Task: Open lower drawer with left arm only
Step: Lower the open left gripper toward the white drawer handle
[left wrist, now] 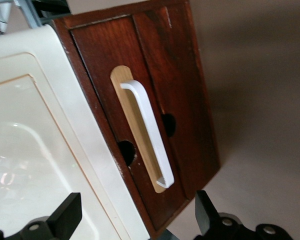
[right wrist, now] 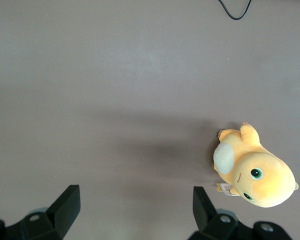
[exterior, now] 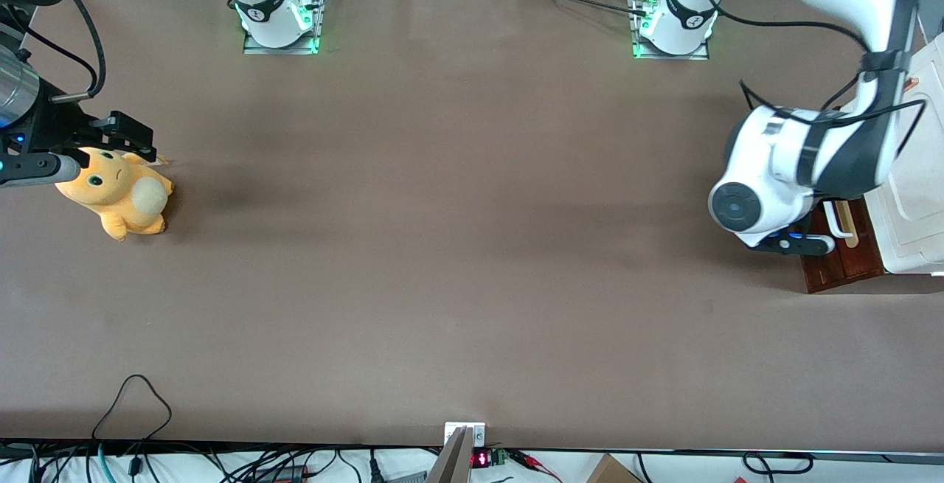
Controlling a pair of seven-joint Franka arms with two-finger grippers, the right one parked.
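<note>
Front view: the left arm (exterior: 807, 151) is seen bent low at the working arm's end of the table (exterior: 442, 247), with its gripper (exterior: 798, 244) hung just above the front of the lower drawer (exterior: 844, 258), beside the white loop handle (exterior: 839, 219); from the table's centre this lies at about three o'clock. The white cabinet top (exterior: 914, 195) is seen next to the drawer, and an orange plush toy (exterior: 118, 192) is seen toward the parked arm's end, at about nine o'clock. Left wrist view: the drawer front (left wrist: 155, 100) is shown with its handle (left wrist: 149, 132) over a pale wood strip (left wrist: 127, 125), and the drawer appears not yet pulled out. The gripper's fingers (left wrist: 206, 212) are spread wide apart and nothing is held. Right wrist view: the plush toy (right wrist: 252, 172) on the table (right wrist: 115, 100) and a loop of dark cable are shown.
</note>
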